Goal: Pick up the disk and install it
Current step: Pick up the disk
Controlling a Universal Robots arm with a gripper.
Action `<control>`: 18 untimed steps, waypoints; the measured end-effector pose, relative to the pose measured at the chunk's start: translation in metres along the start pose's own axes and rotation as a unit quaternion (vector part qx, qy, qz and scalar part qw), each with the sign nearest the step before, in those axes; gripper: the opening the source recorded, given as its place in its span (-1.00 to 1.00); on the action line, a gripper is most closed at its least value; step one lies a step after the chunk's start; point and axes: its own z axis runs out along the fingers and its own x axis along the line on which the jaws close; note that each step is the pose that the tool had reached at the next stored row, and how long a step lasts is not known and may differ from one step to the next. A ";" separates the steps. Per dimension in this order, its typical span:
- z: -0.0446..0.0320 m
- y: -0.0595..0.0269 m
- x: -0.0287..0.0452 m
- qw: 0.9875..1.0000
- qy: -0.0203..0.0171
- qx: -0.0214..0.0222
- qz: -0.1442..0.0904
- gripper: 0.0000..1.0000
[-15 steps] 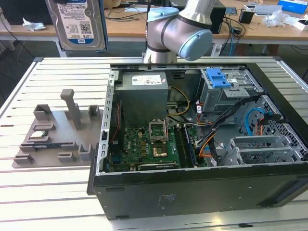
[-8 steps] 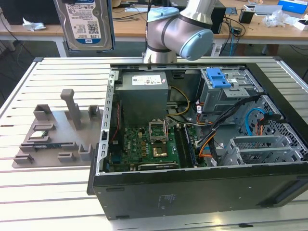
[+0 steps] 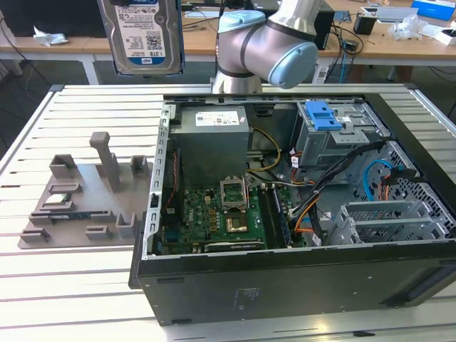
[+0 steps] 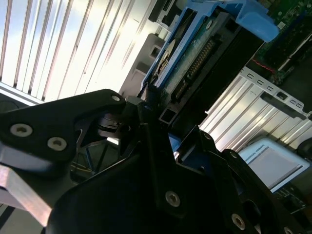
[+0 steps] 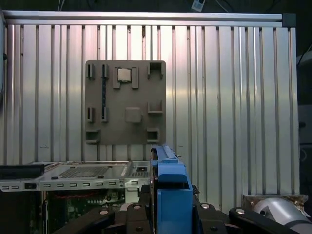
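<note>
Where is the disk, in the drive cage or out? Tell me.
Out. The disk hangs upright above the table, outside the computer case, gripped by the jaws in the second wrist view.

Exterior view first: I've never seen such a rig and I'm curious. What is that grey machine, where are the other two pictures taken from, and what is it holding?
It is a robot arm at a slatted metal table. The exterior view comes from a camera off the arm; both wrist views come from cameras riding on it. On the table lie an open computer case and a grey holder plate. The pincer is shut on the disk, a hard drive with blue rails, held high above the table.
</note>
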 end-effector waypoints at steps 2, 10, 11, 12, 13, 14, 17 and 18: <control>-0.0002 -0.0043 0.0000 1.000 0.000 0.000 0.000 -0.26; -0.0012 -0.0275 -0.0002 1.000 0.000 0.000 0.000 -0.26; -0.0013 -0.0304 -0.0002 1.000 0.000 0.000 0.000 -0.26; -0.0014 -0.0321 -0.0003 1.000 0.000 0.000 0.000 -0.26; -0.0015 -0.0350 -0.0003 1.000 0.000 0.000 0.000 -0.26; -0.0017 -0.0384 -0.0003 1.000 0.000 0.000 0.000 -0.26; -0.0021 -0.0485 -0.0004 1.000 0.000 0.000 0.000 -0.26; -0.0022 -0.0511 -0.0004 1.000 0.000 0.000 0.000 -0.26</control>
